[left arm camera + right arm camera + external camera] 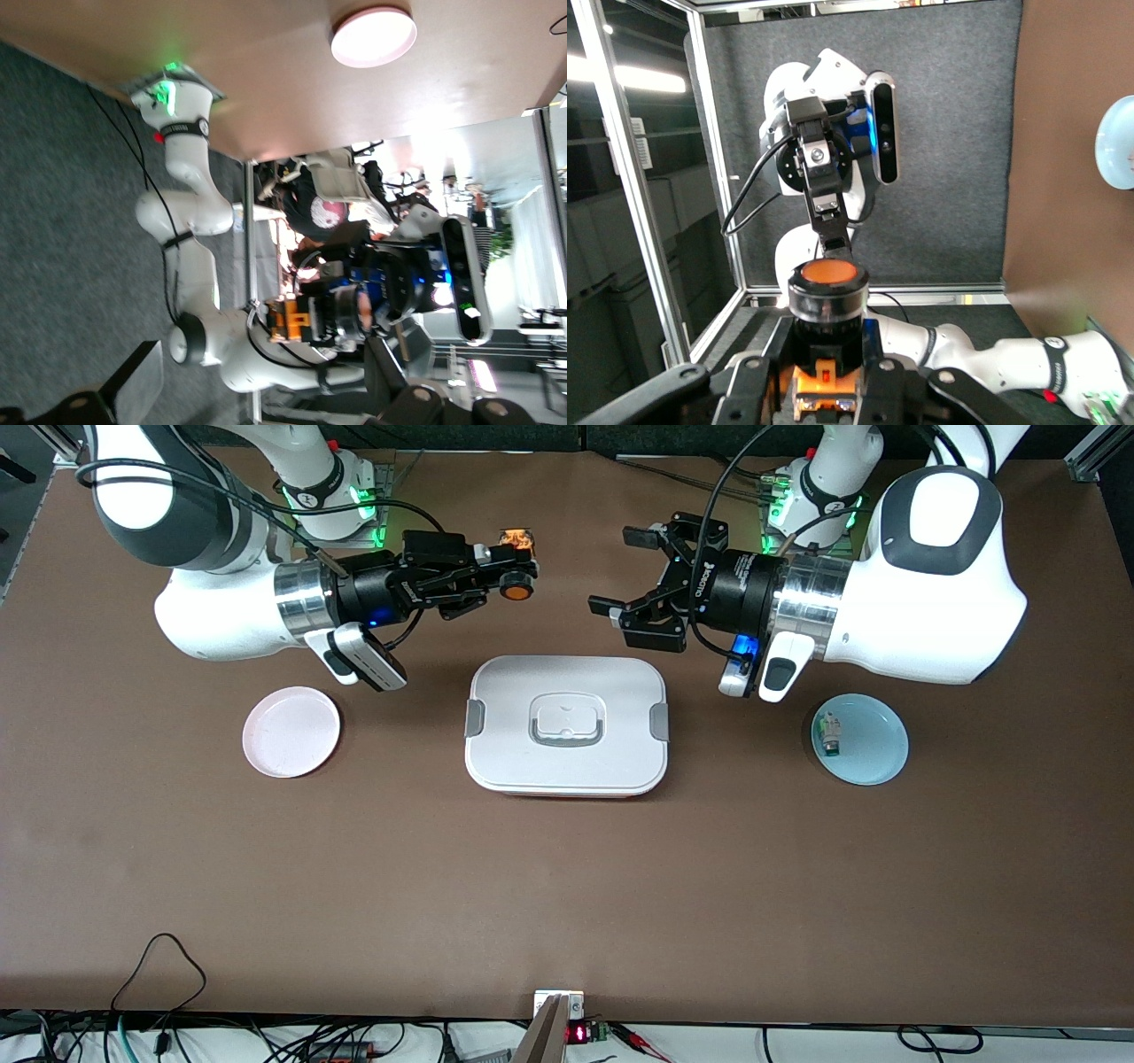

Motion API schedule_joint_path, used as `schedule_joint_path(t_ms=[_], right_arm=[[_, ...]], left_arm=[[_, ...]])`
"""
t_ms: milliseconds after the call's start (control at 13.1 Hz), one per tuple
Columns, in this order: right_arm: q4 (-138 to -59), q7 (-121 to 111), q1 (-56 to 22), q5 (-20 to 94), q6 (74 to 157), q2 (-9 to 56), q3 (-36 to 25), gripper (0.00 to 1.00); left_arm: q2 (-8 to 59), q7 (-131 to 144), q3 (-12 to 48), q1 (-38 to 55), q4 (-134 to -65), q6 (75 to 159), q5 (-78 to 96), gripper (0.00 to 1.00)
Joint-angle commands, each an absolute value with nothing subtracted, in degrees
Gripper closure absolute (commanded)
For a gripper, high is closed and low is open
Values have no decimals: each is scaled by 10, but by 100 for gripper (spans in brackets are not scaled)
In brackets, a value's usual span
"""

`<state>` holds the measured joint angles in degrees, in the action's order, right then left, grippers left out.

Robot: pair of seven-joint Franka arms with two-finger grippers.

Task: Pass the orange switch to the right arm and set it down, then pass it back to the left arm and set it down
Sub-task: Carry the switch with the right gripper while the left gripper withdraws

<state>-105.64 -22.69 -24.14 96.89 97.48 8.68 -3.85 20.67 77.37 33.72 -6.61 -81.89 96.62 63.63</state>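
- Holding the orange switch, your right gripper is clenched on it, up in the air over bare table between the robots' bases and the box.
- You can see the switch's orange end pointing toward the left gripper in the right wrist view, black body clamped between the fingers.
- Your left gripper hangs with its jaws spread wide and nothing between them, facing the switch with a gap of open air between the two.
- You have the white lidded box on the table, lower in the front view than both grippers.
- Near the right arm's end you have a pink plate.
- Near the left arm's end, a blue plate carries a small white-and-green part.
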Motion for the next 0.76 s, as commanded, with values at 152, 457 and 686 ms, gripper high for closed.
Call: schedule_joint_path(t_ms=[152,457,686], right_arm=[[-1057,-223,-207,834,963,62,-34,66],[-1051,-233,-175,709,951,62,-34,66],[-1037,-271,-146,585,950,65,-34,67]], left_arm=[[198,618,343,-68,-763,852,486,0],[172,414,341,-83,-747,799,347,0],[167,319,345,-85,-747,769,247,0]])
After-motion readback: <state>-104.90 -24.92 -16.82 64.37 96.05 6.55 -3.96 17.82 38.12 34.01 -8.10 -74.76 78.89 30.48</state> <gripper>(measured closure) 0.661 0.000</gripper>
